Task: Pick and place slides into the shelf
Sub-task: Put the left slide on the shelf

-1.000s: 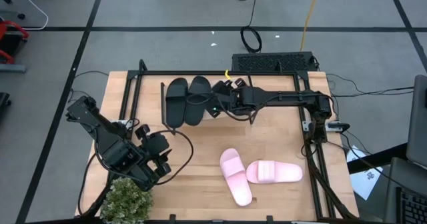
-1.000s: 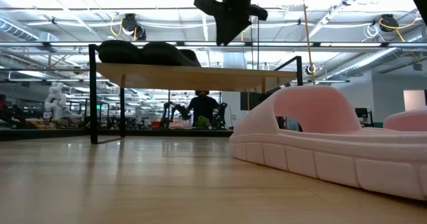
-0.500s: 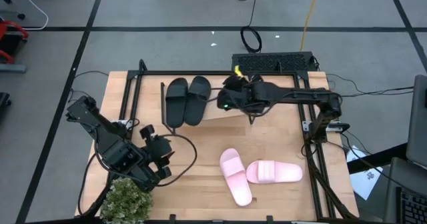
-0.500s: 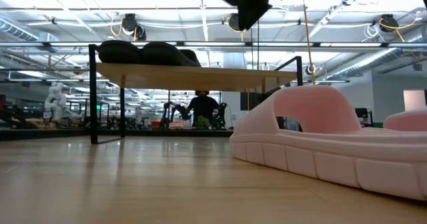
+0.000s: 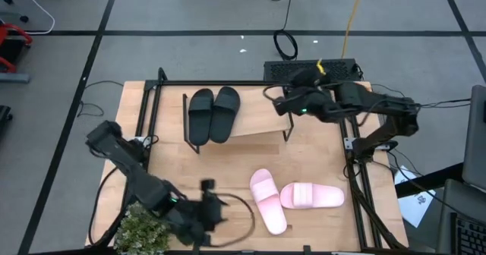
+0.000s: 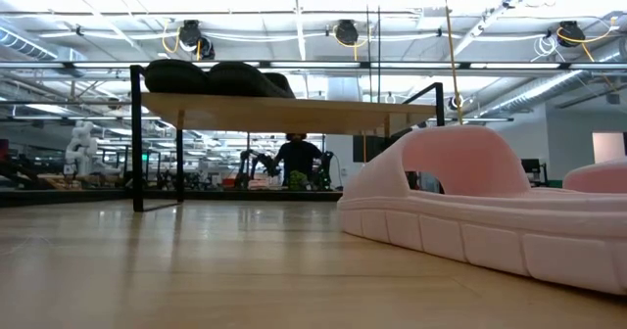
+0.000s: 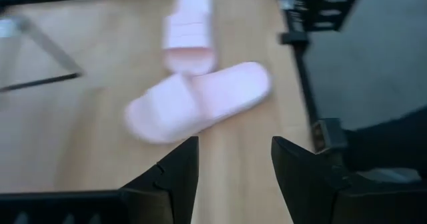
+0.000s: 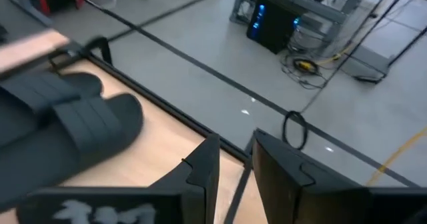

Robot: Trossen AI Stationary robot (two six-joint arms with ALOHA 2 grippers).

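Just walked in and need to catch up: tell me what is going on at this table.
The robot is loading slides onto the shelf. The black pair sits side by side on the shelf's wooden top. The pink pair lies on the table, not yet picked up. The left end effector is open and empty, pointed at the pink slides. The right end effector holds nothing and hangs over the shelf's right end, fingers a little apart.

Shelf: light wood plank, thin black metal legs. Black slides: matte. Pink slides: smooth, ribbed foam-like sides.
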